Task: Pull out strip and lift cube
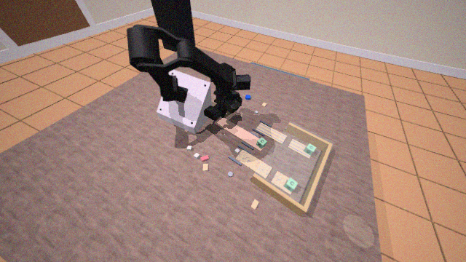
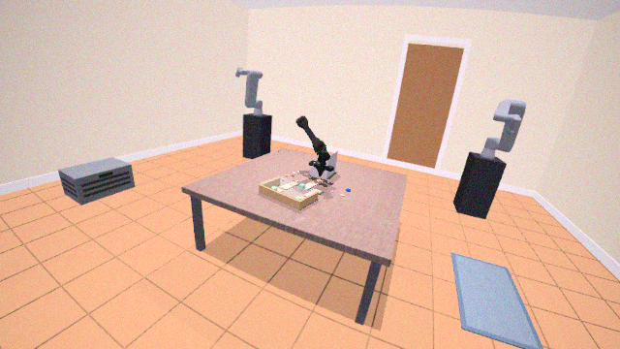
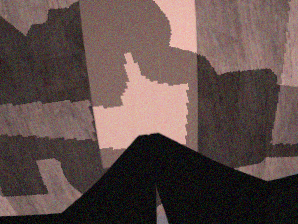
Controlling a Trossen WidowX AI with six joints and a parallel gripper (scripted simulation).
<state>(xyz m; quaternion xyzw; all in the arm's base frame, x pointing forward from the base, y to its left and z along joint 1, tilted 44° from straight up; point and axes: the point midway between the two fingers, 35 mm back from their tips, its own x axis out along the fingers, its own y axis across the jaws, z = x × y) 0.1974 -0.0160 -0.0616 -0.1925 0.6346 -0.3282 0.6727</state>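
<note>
Fingers (image 1: 218,116) pinched shut, holding nothing, raised above the pink strip (image 1: 242,134); labelled cube (image 1: 261,142) at strip's far end, four o'clock.

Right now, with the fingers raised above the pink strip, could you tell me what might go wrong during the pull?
The gripper is shut and holds nothing, raised above the pink strip; it might slip off mid-drag.
The green cube rides at that strip's far end and could topple or slide off.
Dark bars lie close beside the strip, and the neighbouring tan strip too; a skewed pull might disturb them.
</note>
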